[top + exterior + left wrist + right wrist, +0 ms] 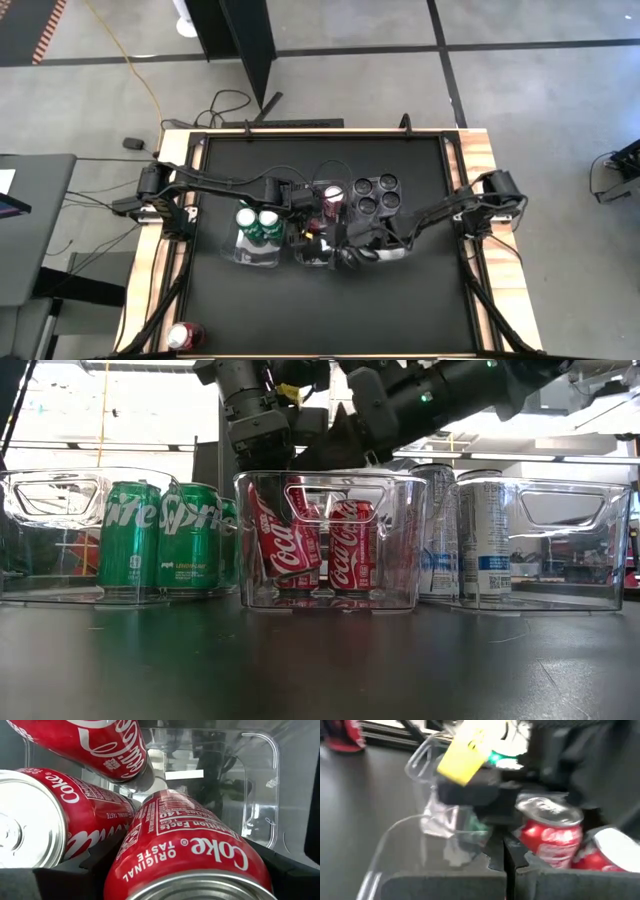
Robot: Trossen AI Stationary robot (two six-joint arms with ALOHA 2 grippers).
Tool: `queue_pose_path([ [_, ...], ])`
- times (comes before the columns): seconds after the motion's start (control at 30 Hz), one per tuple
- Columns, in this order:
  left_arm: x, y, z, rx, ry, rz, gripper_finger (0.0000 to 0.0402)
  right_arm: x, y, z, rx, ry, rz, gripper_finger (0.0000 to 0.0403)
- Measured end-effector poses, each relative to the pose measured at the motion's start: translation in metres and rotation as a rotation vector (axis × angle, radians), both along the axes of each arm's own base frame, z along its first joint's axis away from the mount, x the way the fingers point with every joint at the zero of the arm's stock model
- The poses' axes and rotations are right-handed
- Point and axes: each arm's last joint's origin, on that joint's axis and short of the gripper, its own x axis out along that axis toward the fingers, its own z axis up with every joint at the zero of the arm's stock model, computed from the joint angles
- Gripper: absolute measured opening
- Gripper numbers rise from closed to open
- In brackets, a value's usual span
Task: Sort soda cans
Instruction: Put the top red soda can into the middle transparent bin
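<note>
Three clear trays stand in a row mid-table. The left tray (60, 490) holds green cans (160, 540), the middle tray (400, 510) holds red cans (350, 545), and the right tray (580, 510) holds silver-grey cans (375, 193). My left gripper (322, 205) reaches down into the middle tray and is shut on a tilted red can (190, 855). My right gripper (345, 250), its fingers (520, 870) shut with nothing between them, hovers by that tray's near right rim. Whether it touches the tray, I cannot tell. One more red can (185, 336) stands alone at the table's near left corner. My left gripper has the red can's side wall near its silver top (150, 870) between its two fingers (50, 882), one on each side. The fingers slant down from above and from the table's left, lying along the can. The can leans inside the middle tray (280, 530) beside other red cans. Whether its base rests on the tray floor cannot be seen.
Both arms crowd over the middle tray. The dark table top stretches bare toward the near edge and far edge. Wooden rails (480, 150) border the table's left and right sides, and cables lie on the floor beyond the far left corner.
</note>
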Motion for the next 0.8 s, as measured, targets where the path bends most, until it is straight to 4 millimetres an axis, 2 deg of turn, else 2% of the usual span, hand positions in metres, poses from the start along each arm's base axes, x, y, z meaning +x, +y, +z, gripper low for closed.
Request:
queue_pose_path([
  [0.2, 0.0001, -0.0002, -0.0002, 0.002, 0.001, -0.005, 0.0294, -0.0026, 0.0037, 0.0041, -0.037, -0.015, -0.054, 0.0000],
  [0.8, -0.0010, -0.0002, -0.0009, 0.008, 0.016, -0.019, 0.0317, -0.0034, -0.0019, -0.0051, -0.015, 0.044, -0.108, 0.0009],
])
